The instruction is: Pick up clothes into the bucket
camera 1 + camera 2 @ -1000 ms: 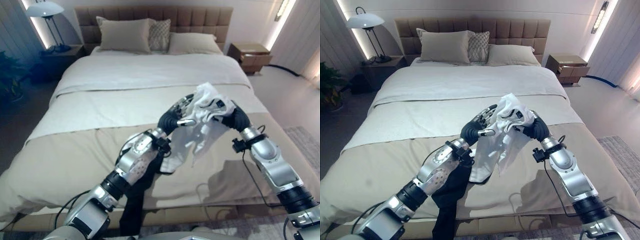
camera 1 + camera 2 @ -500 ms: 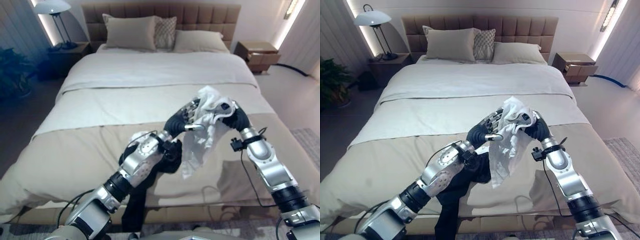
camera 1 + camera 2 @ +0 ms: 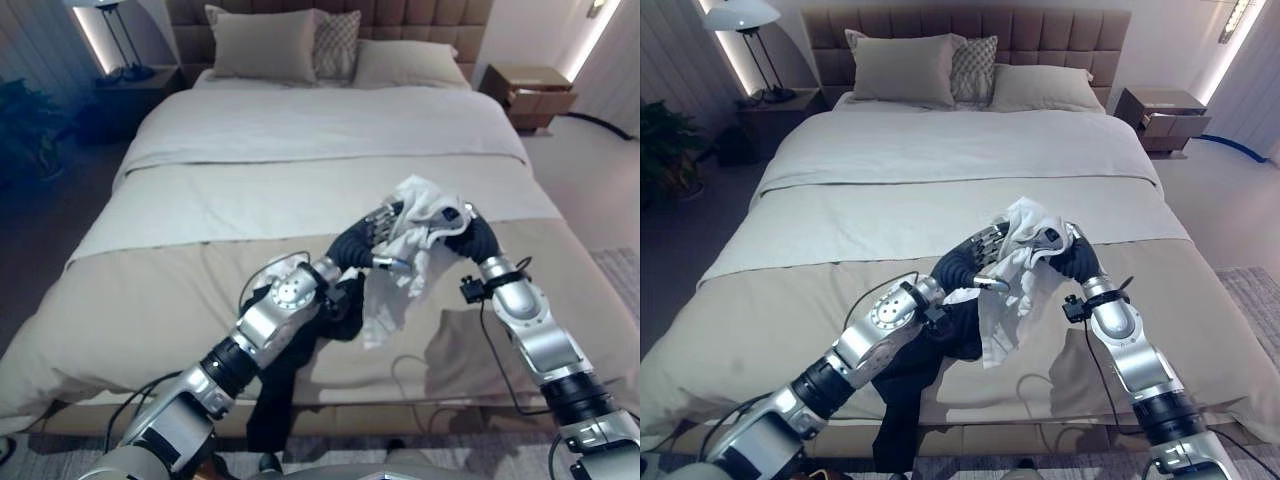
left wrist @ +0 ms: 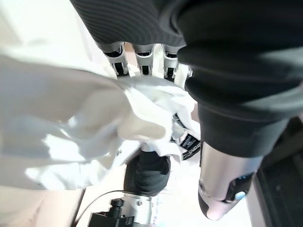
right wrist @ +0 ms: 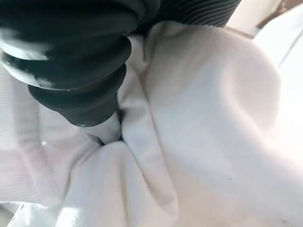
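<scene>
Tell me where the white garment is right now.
The white garment is bunched up between the left hand and right hand, hanging above the bed's beige foot end, beside dark clothing.

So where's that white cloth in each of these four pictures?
Left eye view: white cloth right of centre, bunched between both hands.
Right eye view: near centre, hanging over the bed.
Left wrist view: left half.
Right wrist view: right side.
Shared landmark: the bed.
</scene>
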